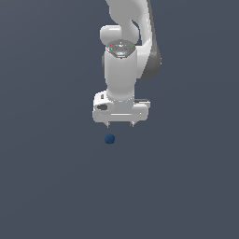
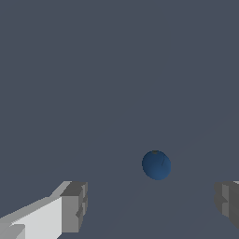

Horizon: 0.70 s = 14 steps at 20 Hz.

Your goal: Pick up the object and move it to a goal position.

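The ball (image 1: 109, 139) is small, round and dark blue, with a faint dark mark near its top edge in the wrist view (image 2: 156, 165). It lies on a plain slate-grey surface (image 1: 46, 186) that fills both views. The white arm (image 1: 122, 60) hangs straight down, and its gripper (image 1: 120, 124) hovers with jaws spread wide, the ball at about seven o'clock from the fingertips, untouched.

Bare simulator scene: featureless grey-blue ground (image 1: 46, 186)
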### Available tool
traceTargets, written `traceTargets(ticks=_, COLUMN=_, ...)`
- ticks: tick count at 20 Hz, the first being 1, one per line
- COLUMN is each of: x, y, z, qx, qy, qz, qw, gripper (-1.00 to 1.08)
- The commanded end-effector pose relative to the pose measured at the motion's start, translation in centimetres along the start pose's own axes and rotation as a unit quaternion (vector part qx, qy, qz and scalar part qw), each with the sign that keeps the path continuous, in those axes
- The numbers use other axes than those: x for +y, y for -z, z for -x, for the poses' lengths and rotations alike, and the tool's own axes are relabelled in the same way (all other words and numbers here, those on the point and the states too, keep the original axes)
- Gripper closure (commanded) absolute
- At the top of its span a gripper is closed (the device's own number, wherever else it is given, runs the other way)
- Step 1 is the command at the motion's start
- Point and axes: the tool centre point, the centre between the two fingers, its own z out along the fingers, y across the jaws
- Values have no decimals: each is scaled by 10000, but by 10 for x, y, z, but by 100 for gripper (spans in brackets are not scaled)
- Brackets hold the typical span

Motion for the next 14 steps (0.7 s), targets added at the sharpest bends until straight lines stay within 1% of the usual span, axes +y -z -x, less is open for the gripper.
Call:
traceTargets(ticks=1, x=-3, y=2, z=-1, qx=25, qy=59, qz=-8, qw=10000, gripper=-92)
traceTargets(ticks=8, x=3, y=-10, z=2, qx=-11, qy=-118, qz=-14, qw=9999, gripper=-92)
traceTargets(ticks=14, x=20, y=-49, z=12, qx=-105, qy=-649, qz=-25, qw=9978, gripper=-92)
